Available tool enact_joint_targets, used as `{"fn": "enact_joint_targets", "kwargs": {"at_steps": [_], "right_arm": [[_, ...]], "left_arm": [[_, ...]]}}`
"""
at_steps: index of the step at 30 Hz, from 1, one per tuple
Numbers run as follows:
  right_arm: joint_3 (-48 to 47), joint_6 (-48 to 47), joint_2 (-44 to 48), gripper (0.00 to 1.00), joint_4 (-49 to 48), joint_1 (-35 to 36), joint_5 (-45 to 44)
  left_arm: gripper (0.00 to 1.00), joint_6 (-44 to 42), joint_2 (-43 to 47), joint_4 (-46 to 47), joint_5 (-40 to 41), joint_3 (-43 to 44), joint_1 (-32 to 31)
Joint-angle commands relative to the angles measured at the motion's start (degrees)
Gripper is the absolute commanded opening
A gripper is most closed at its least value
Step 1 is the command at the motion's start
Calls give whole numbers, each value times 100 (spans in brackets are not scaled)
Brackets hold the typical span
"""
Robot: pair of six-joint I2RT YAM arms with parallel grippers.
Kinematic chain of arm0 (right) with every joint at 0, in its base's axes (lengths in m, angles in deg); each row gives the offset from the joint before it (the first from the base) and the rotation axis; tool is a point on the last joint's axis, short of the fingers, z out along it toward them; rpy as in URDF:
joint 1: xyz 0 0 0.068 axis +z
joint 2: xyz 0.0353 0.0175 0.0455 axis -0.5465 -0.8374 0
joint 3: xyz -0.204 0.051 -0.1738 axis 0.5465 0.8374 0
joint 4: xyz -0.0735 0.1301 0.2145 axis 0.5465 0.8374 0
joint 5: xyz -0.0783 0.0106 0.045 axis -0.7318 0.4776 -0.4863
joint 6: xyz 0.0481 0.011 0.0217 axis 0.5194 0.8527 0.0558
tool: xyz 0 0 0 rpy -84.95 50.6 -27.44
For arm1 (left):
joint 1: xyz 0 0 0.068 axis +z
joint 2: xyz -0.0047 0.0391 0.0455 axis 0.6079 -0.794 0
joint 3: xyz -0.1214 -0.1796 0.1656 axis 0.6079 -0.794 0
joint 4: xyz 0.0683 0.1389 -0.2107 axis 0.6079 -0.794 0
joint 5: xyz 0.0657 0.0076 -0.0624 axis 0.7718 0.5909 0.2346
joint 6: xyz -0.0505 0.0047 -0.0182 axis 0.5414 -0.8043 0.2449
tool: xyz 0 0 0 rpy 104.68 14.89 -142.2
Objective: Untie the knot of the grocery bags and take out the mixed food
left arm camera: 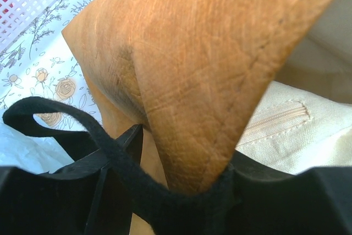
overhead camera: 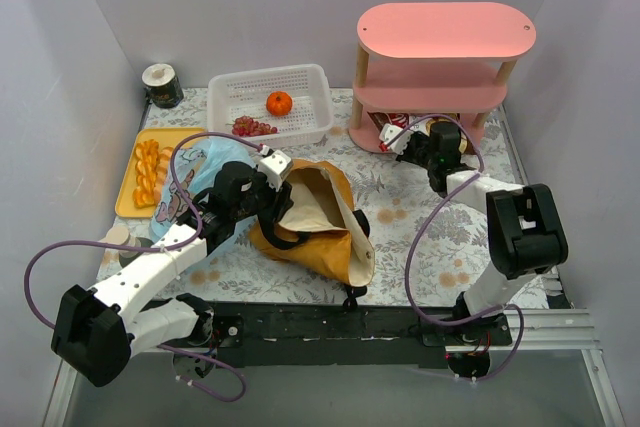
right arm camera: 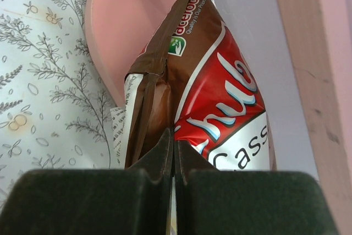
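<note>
right gripper point(right arm camera: 174, 149) pinches snack packet point(right arm camera: 220, 97) reading "cass"; left gripper point(left arm camera: 190, 182) is part open around tote's edge.

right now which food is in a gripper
The red-and-brown snack packet, pinched by the right gripper; the orange fruit and grapes lie in the white basket.

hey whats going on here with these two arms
The left gripper is part open around the rim of the brown tote, which lies open on the table. The right gripper is shut on the snack packet, down at the bottom level of the pink shelf. The orange fruit and grapes sit in the white basket. Pastry pieces lie on the yellow tray, beside the pale blue bag.
</note>
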Motion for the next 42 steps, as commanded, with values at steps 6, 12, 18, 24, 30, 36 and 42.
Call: {"fn": "enact_joint_targets", "kwargs": {"at_steps": [6, 12, 18, 24, 30, 36, 42], "right_arm": [[-725, -119, -871, 1, -1306, 45, -712], [-797, -242, -1058, 32, -1385, 115, -800], [-366, 108, -321, 68, -842, 413, -949], [100, 1627, 1331, 78, 519, 941, -1020], [-716, 3263, 2598, 86, 2486, 1029, 742], [-1025, 3387, 2924, 97, 3685, 1380, 2583], [-1130, 3756, 2924, 98, 3774, 1811, 2996]], "left_arm": [[45, -124, -58, 68, 79, 12, 72], [45, -142, -84, 59, 97, 29, 72], [45, -151, -75, 24, 114, 170, 72], [45, -98, 74, 24, 70, 240, 72], [29, -159, 153, -160, -17, 503, 72], [0, -283, 4, -345, -482, 1092, 55], [0, -361, -286, -783, -685, 1909, -42]]}}
